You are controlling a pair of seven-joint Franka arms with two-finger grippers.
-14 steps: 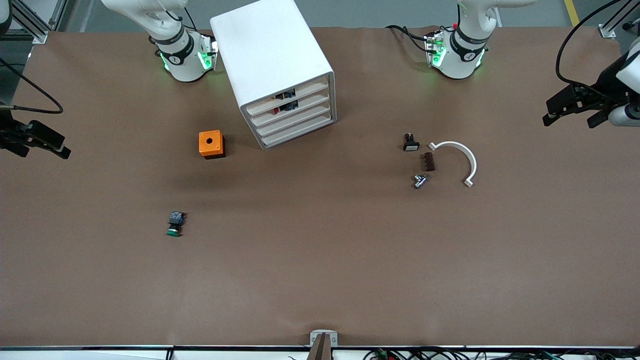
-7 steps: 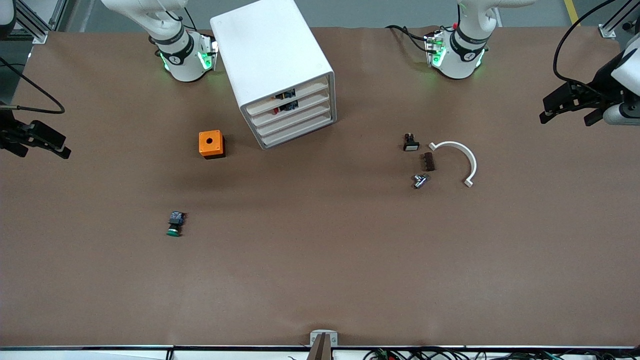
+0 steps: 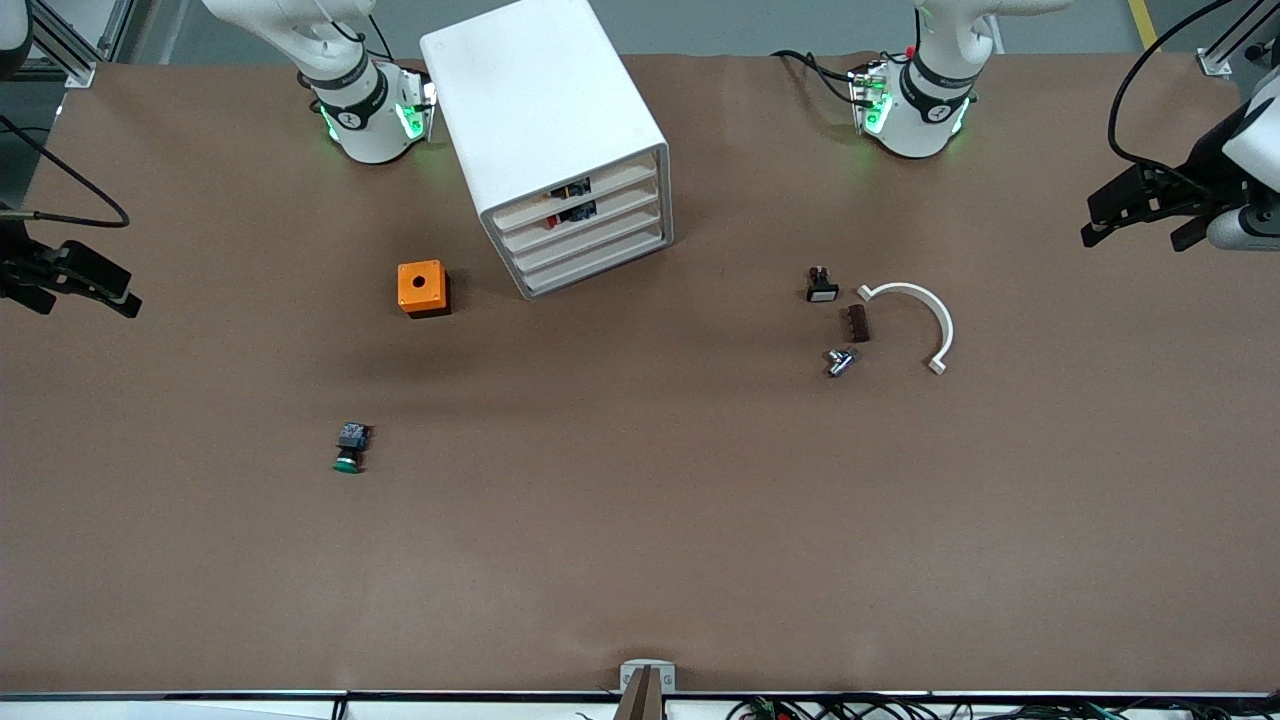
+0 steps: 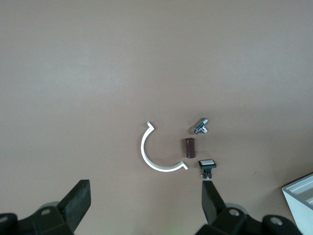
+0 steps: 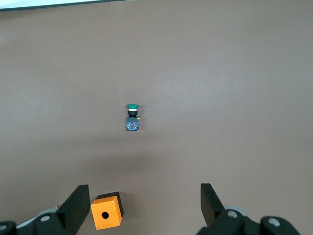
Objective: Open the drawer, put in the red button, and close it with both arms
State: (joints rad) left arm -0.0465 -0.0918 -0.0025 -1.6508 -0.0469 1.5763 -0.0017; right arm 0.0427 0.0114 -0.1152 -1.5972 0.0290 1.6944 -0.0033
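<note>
I saw both arms pulled well clear of the big white four-drawer cabinet [image 3: 560, 150], left gripper [image 4: 146, 200] and right gripper [image 5: 142, 203] spread empty, its drawers shut, so the task looked finished.

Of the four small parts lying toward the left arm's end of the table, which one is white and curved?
It is the white half-ring, the largest of the group. Beside it lie the brown block, the metal fitting and the black switch.
</note>
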